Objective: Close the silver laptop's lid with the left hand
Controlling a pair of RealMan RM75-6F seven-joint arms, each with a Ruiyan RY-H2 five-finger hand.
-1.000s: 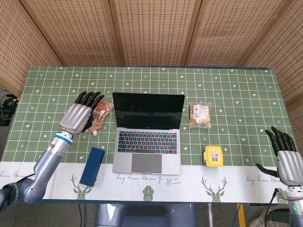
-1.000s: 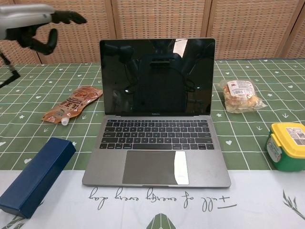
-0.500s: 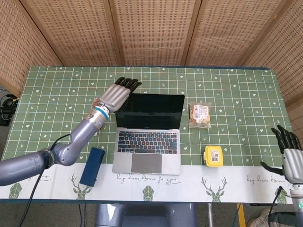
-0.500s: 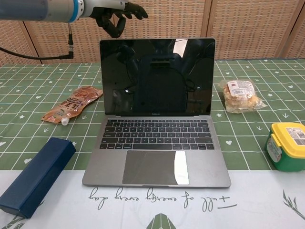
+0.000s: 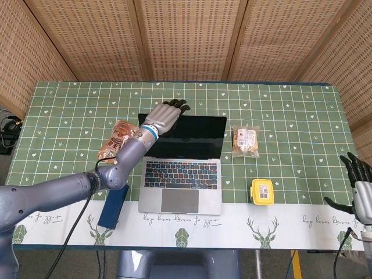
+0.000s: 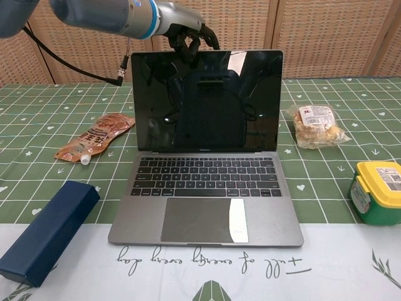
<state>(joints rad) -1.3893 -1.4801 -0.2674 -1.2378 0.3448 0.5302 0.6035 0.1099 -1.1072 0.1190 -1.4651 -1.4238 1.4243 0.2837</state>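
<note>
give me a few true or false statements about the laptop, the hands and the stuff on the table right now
1. The laptop lid stands open, its screen dark. True.
2. The left hand is at the top edge of the lid. True; whether it already touches the lid cannot be told.
3. The blue box lies right of the laptop. False: it lies left of it, near the front table edge.
4. The yellow-lidded container sits on the laptop keyboard. False: it sits on the tablecloth to the right of the laptop.
5. The right hand holds the snack bag. False: it is empty with fingers apart at the far right, and the bag lies on the table.
</note>
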